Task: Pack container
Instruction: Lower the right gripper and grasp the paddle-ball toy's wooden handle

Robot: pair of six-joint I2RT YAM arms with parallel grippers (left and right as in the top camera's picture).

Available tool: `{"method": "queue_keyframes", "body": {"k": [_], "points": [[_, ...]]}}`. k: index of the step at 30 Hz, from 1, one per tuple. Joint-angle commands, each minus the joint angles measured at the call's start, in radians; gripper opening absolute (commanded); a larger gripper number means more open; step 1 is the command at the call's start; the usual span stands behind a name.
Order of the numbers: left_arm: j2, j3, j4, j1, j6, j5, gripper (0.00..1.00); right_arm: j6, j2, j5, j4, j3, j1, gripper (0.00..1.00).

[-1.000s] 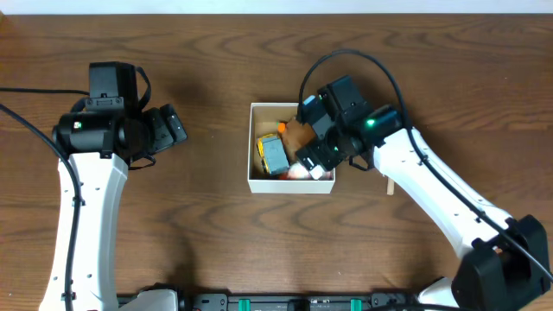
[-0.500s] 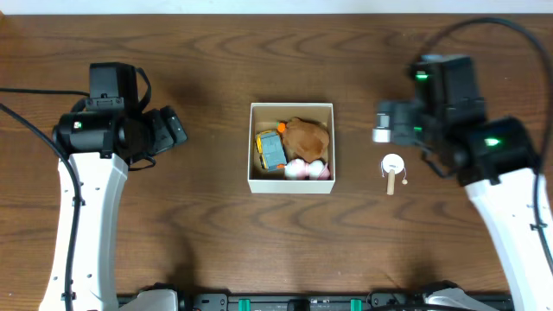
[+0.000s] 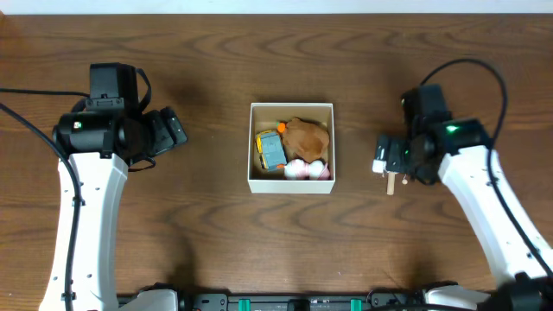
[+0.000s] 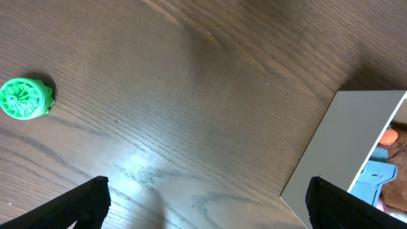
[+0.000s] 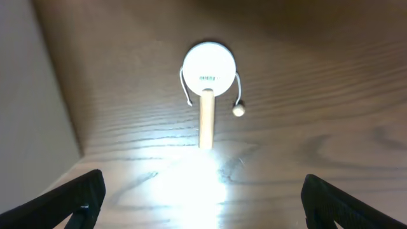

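The container (image 3: 291, 184), a square box with white walls, sits mid-table. Inside lie a brown plush toy (image 3: 306, 136), a blue and yellow toy (image 3: 273, 150) and pink-white balls (image 3: 303, 168). A small white rattle drum with a wooden handle (image 3: 392, 180) lies right of the box, mostly hidden under my right gripper (image 3: 389, 155). It shows whole in the right wrist view (image 5: 207, 83). My right gripper (image 5: 202, 194) is open and empty above it. My left gripper (image 4: 206, 197) is open and empty left of the box wall (image 4: 346, 143).
A green ridged round toy (image 4: 25, 98) lies on the wood at the left in the left wrist view. The left arm (image 3: 121, 130) hangs over the table's left part. Dark wood table (image 3: 216, 233) all around.
My right gripper left the inside of the box, swung out to the right, then came down over the rattle drum. The brown plush now lies uncovered in the box. The left arm has not moved.
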Motion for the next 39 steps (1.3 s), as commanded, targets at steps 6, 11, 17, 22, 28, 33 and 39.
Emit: {"method": "queue_keyframes", "body": {"k": [6, 11, 17, 22, 28, 33, 39], "points": [[0.001, -0.006, -0.009, 0.004, 0.006, -0.005, 0.98, 0.143, 0.071, -0.011, 0.155, -0.147, 0.004, 0.99], [0.001, -0.006, -0.011, 0.004, 0.006, -0.005, 0.98, 0.143, 0.109, -0.011, 0.222, -0.174, 0.002, 0.99], [0.001, -0.006, -0.011, 0.004, 0.006, -0.005, 0.98, 0.143, 0.162, -0.011, 0.242, -0.177, 0.002, 0.95], [0.001, -0.006, -0.011, 0.004, 0.006, -0.005, 0.98, 0.143, 0.202, -0.011, 0.242, -0.177, 0.002, 0.83], [0.001, -0.006, -0.011, 0.004, 0.006, -0.005, 0.98, 0.143, 0.237, -0.011, 0.243, -0.178, 0.002, 0.78], [0.001, -0.006, -0.011, 0.004, 0.006, -0.005, 0.98, 0.143, 0.241, -0.011, 0.243, -0.178, 0.002, 0.73], [0.001, -0.006, -0.011, 0.004, 0.006, -0.005, 0.98, 0.143, 0.246, -0.011, 0.252, -0.185, 0.002, 0.73]]}}
